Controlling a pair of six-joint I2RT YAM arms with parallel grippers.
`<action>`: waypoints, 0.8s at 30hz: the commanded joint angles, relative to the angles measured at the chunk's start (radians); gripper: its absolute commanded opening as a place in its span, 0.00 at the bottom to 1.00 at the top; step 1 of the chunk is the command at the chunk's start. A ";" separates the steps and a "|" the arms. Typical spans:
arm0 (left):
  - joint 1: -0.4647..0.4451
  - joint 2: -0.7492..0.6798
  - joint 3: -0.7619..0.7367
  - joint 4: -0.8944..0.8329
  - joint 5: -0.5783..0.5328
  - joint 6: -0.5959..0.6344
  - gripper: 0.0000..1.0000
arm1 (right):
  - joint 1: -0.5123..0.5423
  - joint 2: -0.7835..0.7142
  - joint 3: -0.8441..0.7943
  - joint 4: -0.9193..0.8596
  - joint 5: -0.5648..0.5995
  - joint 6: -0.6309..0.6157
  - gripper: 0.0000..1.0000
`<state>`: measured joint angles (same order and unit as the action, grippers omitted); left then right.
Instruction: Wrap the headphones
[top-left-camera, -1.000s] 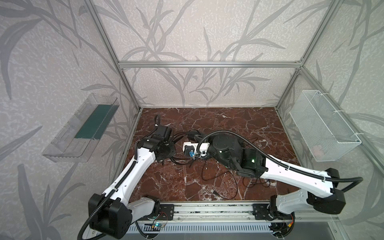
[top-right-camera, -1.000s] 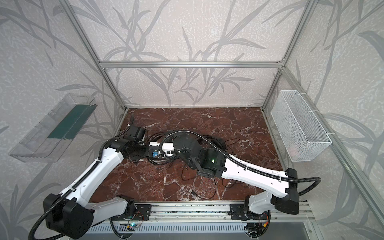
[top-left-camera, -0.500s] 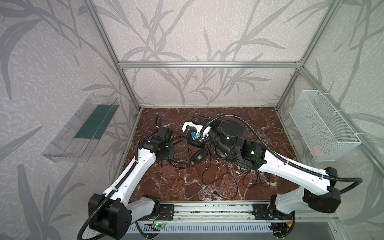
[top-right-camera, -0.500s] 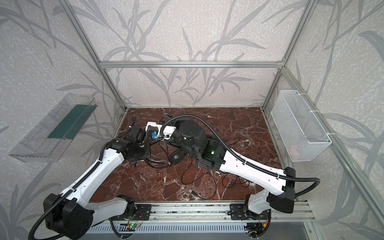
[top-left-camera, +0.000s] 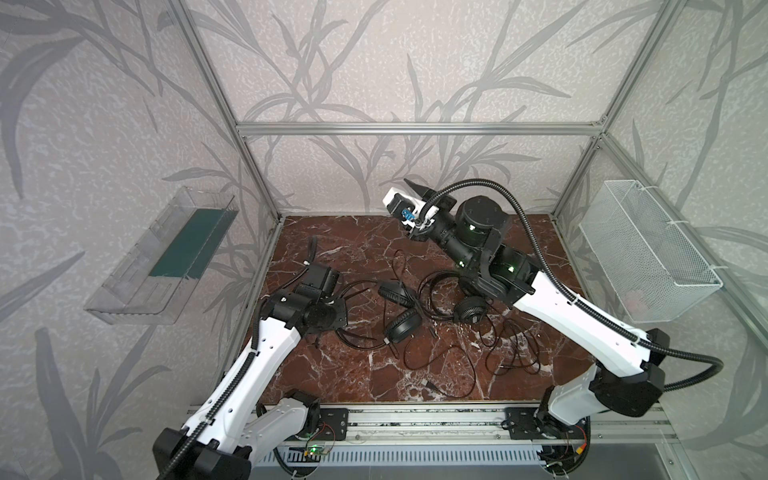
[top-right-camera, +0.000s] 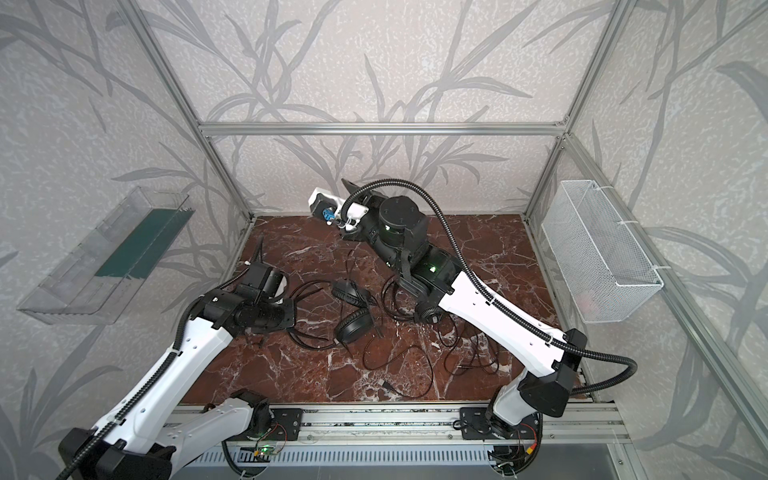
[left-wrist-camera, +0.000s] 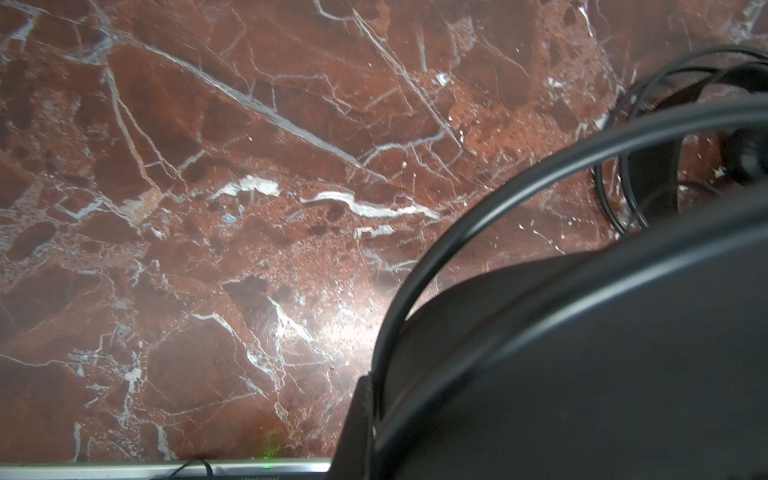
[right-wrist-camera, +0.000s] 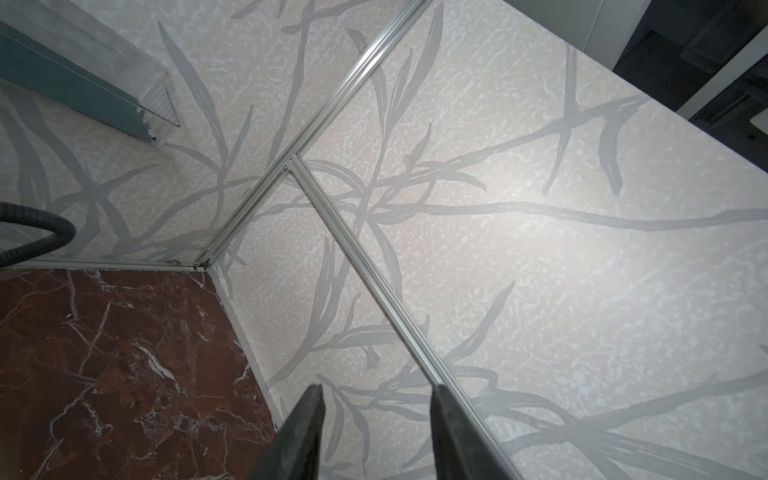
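The right gripper (right-wrist-camera: 376, 432) is up in the air, high over the back of the floor at about twelve o'clock, jaws spread with nothing but wallpaper showing between them in its wrist view. It carries no cable at all. Down on the marble floor (top-left-camera: 357, 374) two black headphones lie in a mess: one set (top-left-camera: 399, 309) dead centre, its two earcups stacked near each other, the second set (top-left-camera: 469, 309) just to its three o'clock, half tucked under the right arm. Their thin cable (top-left-camera: 440, 365) sprawls in loose loops toward five and six o'clock, plug ends lying free near the front rail. The left gripper (top-left-camera: 338, 318) sits low at nine o'clock of the pile, pressed shut, and from its wrist view a thin headband wire (left-wrist-camera: 478, 216) arcs right across the wide black strap, so I judge it is pinching that band, though the pinch point itself is hidden. Nothing is wrapped yet, I'd say. The danger now: the two cables overlap, so pulling one could drag the other set along and knot them. The right arm hangs over the second set; dropping straight down could press an earcup or snag a loop. And if the left tugs hard, that thin band may slip out.
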<state>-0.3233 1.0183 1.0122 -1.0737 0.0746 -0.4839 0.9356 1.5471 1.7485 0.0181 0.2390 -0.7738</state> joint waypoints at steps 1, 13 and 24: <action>-0.007 -0.036 0.051 -0.023 0.091 0.007 0.00 | -0.012 0.024 0.016 -0.031 -0.074 0.073 0.44; -0.005 -0.036 0.175 -0.157 0.188 0.013 0.00 | -0.009 -0.436 -0.487 -0.075 -0.089 0.301 0.64; -0.002 -0.015 0.288 -0.177 0.105 0.012 0.00 | -0.009 -0.851 -0.880 -0.021 -0.177 0.464 0.66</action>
<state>-0.3264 1.0065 1.2434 -1.2594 0.1837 -0.4713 0.9253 0.7086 0.9394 -0.0235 0.1059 -0.3775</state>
